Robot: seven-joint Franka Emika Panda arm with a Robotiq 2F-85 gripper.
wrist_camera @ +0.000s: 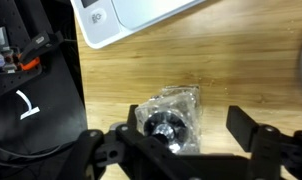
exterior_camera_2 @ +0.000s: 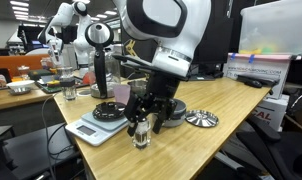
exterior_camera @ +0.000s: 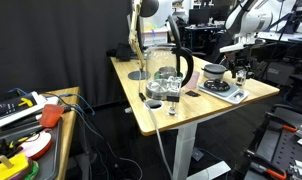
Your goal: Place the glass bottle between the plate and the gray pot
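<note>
At the worktop (wrist_camera: pixel 236 60) edge, the end effector (wrist_camera: pixel 186 120) hangs over the upright glass bottle (wrist_camera: pixel 169 122), jaws spread wider than it. A white scale (wrist_camera: pixel 131 15) sits nearby

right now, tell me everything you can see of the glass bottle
The glass bottle is small and clear, with a dark round top in the wrist view. It stands upright on the wooden table near its edge, beside the white scale. The open gripper straddles it; whether a finger touches it cannot be told.
</note>
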